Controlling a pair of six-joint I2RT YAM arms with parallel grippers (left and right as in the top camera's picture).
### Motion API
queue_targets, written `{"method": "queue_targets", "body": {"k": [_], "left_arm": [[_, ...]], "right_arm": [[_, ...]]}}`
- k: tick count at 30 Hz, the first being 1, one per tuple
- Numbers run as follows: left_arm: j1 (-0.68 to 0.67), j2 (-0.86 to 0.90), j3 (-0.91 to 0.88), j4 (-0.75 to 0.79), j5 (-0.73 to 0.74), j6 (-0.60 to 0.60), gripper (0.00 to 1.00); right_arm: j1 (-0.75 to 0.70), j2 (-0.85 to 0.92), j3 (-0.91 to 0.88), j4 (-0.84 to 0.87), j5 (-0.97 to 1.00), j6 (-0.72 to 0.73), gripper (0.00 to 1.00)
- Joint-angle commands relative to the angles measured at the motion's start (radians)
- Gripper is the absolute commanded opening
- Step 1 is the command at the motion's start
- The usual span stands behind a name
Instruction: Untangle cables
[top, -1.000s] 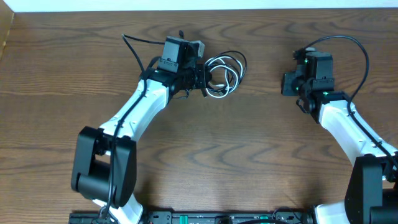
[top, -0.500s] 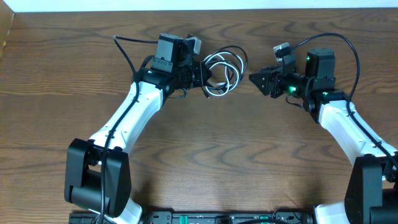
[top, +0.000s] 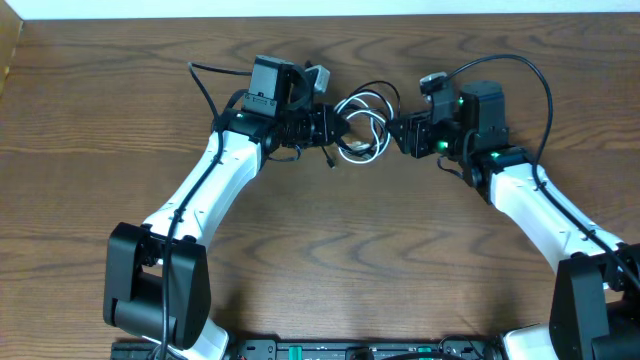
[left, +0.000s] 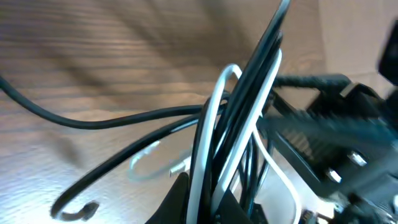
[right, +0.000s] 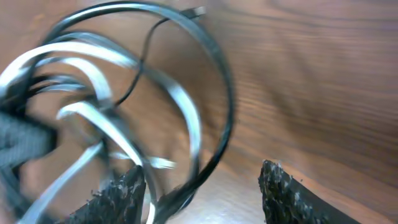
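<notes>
Subject: the cables (top: 362, 122), a small tangle of loops. It sits toward the far edge of the wood-grain table (top: 330, 260), near the middle of its width, directly between the two grippers.

Composition: a thin black cable (right: 229, 106) forms the wide outer loop. A thin white cable (right: 186, 102) coils in several turns inside it. A small end plug (right: 196, 10) shows at the near side of the loop.

Left gripper (top: 328, 125): it meets the tangle's left edge. In the left wrist view, black and white strands run together as one taut bundle down into its fingers (left: 174, 208), which are pressed together and pinch the cables. The bundle rises clear of the table there.

Right gripper (top: 394, 132): it points left and sits at the tangle's right edge. In the right wrist view its fingers (right: 121, 196) are spread. The black outer loop passes through the gap between them, just beside the left one. Whether it touches is not clear, as the near strands are blurred.

Surroundings: a thicker black cord (top: 535, 80) arches over the right arm.
</notes>
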Motion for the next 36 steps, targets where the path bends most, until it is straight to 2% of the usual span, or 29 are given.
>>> {"method": "queue_targets", "body": {"k": [1,5,13,18,24,29,32,36], "left_arm": [[0.004,-0.021,0.01,-0.003,0.112,-0.009,0.07],[0.004,-0.021,0.01,-0.003,0.184,-0.009,0.08],[0.004,-0.021,0.01,0.003,0.264,-0.009,0.07],[0.005,-0.021,0.01,0.04,0.364,-0.014,0.08],[0.036,-0.035,0.01,0.199,0.494,-0.133,0.07],[0.103,-0.105,0.01,0.299,0.499,-0.175,0.07],[0.147,-0.145,0.01,0.298,0.494,-0.175,0.08],[0.206,-0.183,0.01,0.298,0.491,-0.174,0.07]], "right_arm": [[0.01,-0.012,0.003,0.004,0.142,0.042,0.55],[0.012,-0.008,0.003,0.007,0.138,0.042,0.55],[0.037,0.003,0.003,0.093,-0.031,0.038,0.59],[0.066,0.029,0.003,0.068,0.078,0.049,0.55],[0.038,0.105,0.003,0.039,0.219,0.095,0.5],[-0.043,0.112,0.003,-0.012,0.348,0.095,0.47],[-0.103,0.112,0.003,-0.034,0.387,0.095,0.47],[-0.172,0.112,0.003,-0.051,0.356,0.094,0.47]]}}
